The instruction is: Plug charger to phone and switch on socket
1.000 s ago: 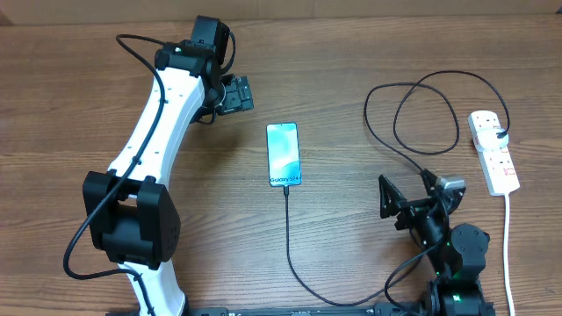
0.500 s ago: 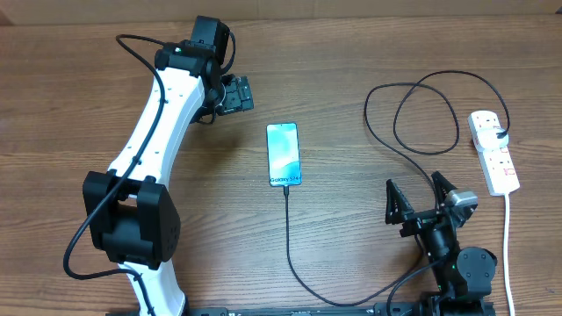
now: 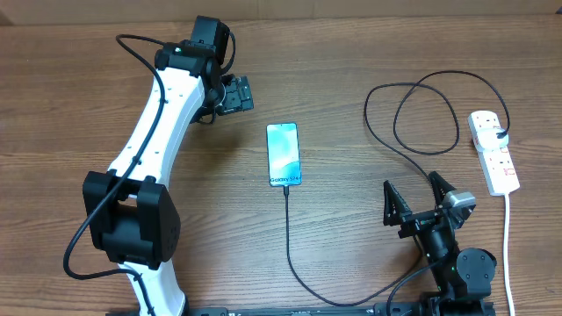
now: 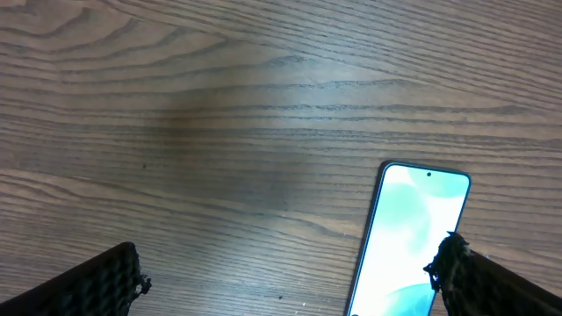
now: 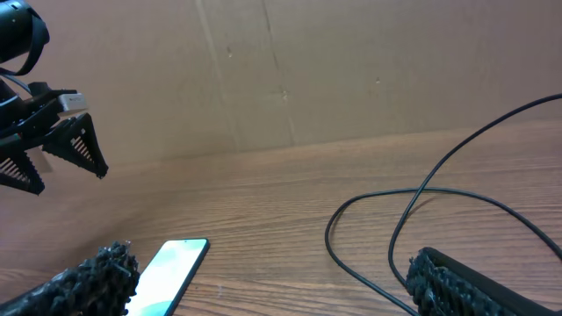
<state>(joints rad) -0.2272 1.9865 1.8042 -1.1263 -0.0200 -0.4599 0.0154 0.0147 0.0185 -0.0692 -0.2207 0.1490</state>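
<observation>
Wood-grain table [image 3: 351, 53], brown board wall on the far side.

Task items: phone [image 3: 283, 155] lies flat mid-table, screen up and lit, "Galaxy S24" text at its near end. Charger [image 3: 288, 237] meets that near end and appears seated, though the joint is too small to confirm. The cable runs near, then right, loops, and reaches the black plug [image 3: 501, 133] in the socket [image 3: 493, 167] at the far right.

Judgement: plugging looks done and the switch remains. The socket's switches are too small to read, on or off.

Left arm: stretched far, left gripper [image 3: 239, 95] hovering far-left of the phone, fingers [image 4: 97, 285] spread wide, nothing between them.

Right arm: folded low at the near right, right gripper [image 3: 409, 186] raised and tilted toward the far wall, jaws splayed, empty. It hangs above the cable, well apart from the socket.

Next move, as I judge it:
- use the right arm, since it is closer
- clear the cable loop on the way
- bring the fingers together for one firm tip
- press straight down on the switch serving the black plug, so the strip does not slide.
</observation>
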